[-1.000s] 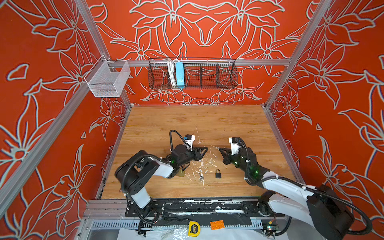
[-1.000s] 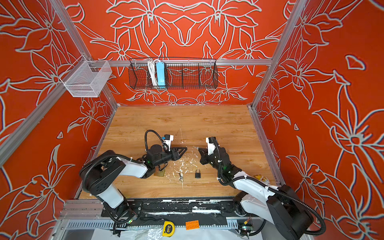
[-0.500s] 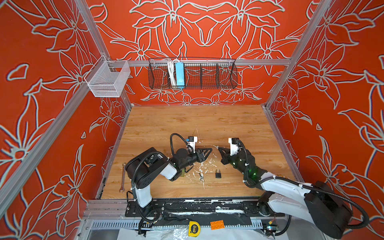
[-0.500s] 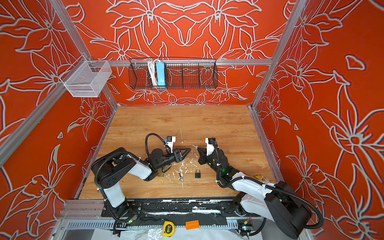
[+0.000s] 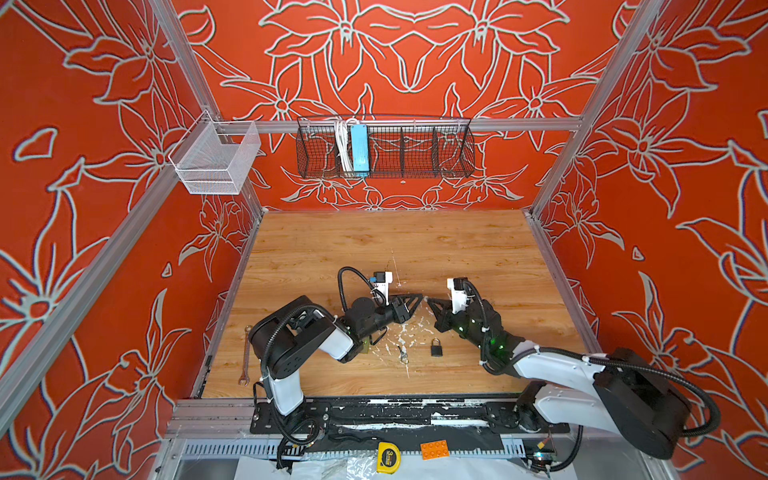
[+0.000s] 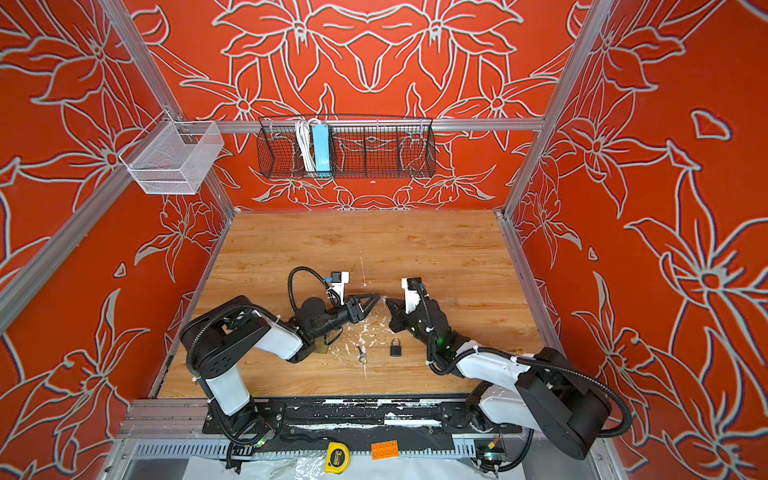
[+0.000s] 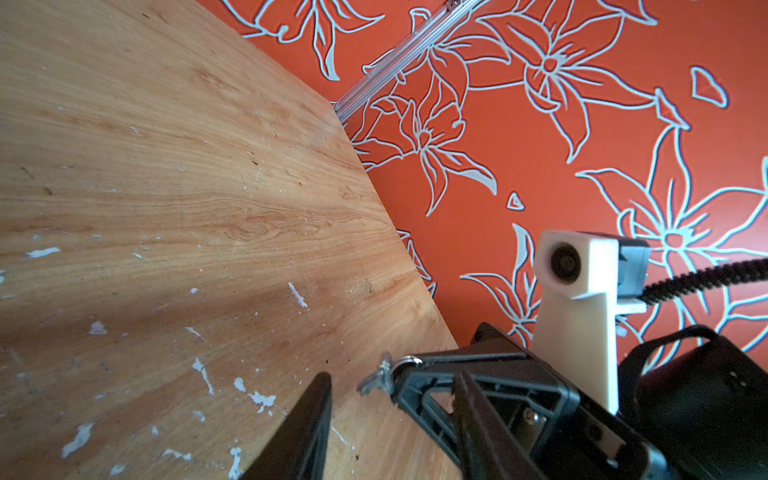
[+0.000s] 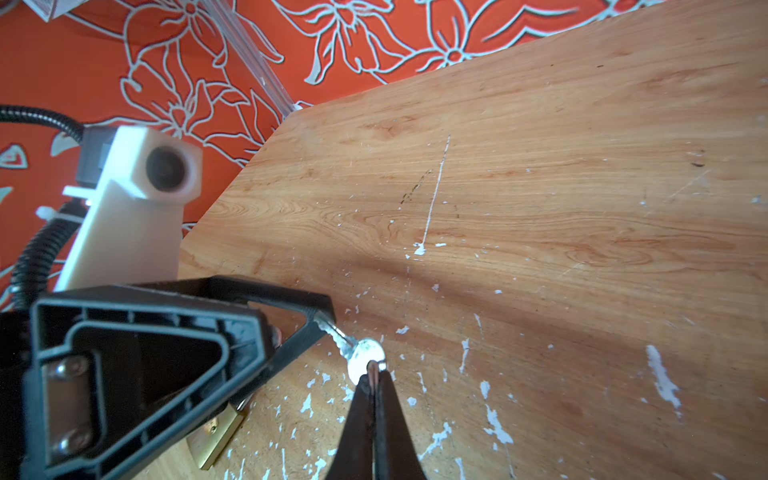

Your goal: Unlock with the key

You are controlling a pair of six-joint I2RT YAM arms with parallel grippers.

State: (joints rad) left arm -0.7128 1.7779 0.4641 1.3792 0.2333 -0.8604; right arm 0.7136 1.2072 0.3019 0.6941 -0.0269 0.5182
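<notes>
Key aloft, locks on the boards: nearest the front edge of the wooden table, a black padlock lies flat, its shackle shut and pointing away from the robot, so its keyhole end presumably faces the arms. Just beside it lies a key ring, and a brass padlock sits half hidden under the left arm. Which lock the key is meant for cannot be told, and neither is held.

A little farther in, above the paint-flecked middle of the table, the two grippers meet tip to tip. The right gripper has its fingers pressed together on the key's round head, leaving the whole blade free and aimed at the left gripper. That one's fingers stand spread, one on either side of the blade, whose tip lies just beside one of them with no grip apparent. The pose reads as a handover or a re-grip, to seat the key better before it goes to a keyhole. Insertion has not yet begun.

On the far wall hangs a black wire basket, well apart from the work.
</notes>
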